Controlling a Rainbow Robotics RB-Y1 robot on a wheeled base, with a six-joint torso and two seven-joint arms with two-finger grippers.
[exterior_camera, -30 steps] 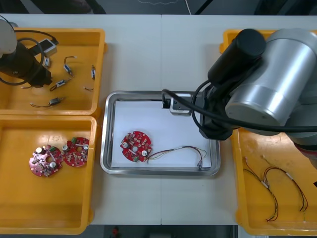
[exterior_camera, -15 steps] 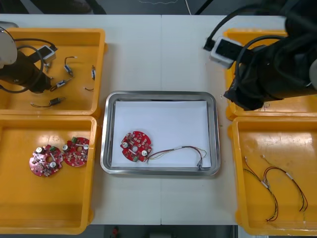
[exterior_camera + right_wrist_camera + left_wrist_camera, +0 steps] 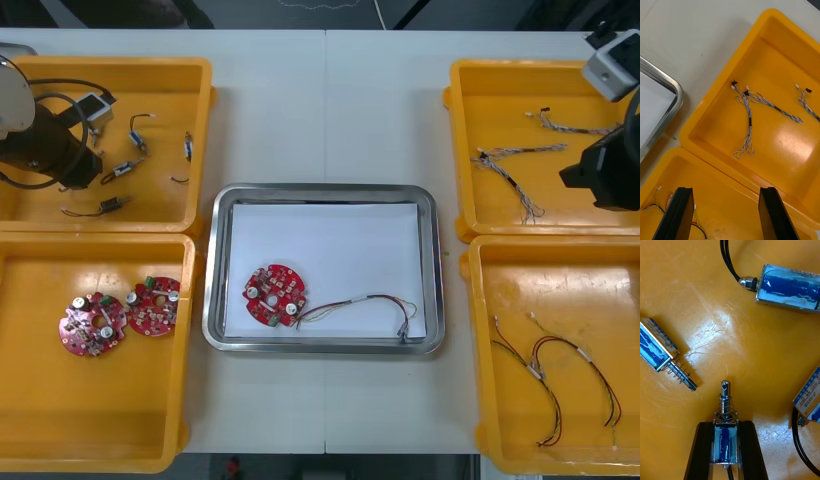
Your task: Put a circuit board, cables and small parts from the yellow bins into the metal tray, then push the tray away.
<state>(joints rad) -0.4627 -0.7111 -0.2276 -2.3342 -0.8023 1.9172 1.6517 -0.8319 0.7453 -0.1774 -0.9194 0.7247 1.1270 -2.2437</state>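
Note:
My left gripper is down in the far left yellow bin, shut on a small metal part with a blue label and a spring-loaded pin. Other small metal parts lie loose around it. The metal tray at the centre has a white inside and holds a round red circuit board and a red and yellow cable. My right gripper hangs open and holds nothing, above the far right bin. Twisted blue and white cables lie beyond its fingers.
Two more red circuit boards lie in the near left bin. The far right bin holds blue and white cables. Red and yellow cables are in the near right bin. A tray corner shows beside the right gripper.
The right arm has drawn back from above the tray to the right side, over the right bins. The left gripper has shut on a small metal part.

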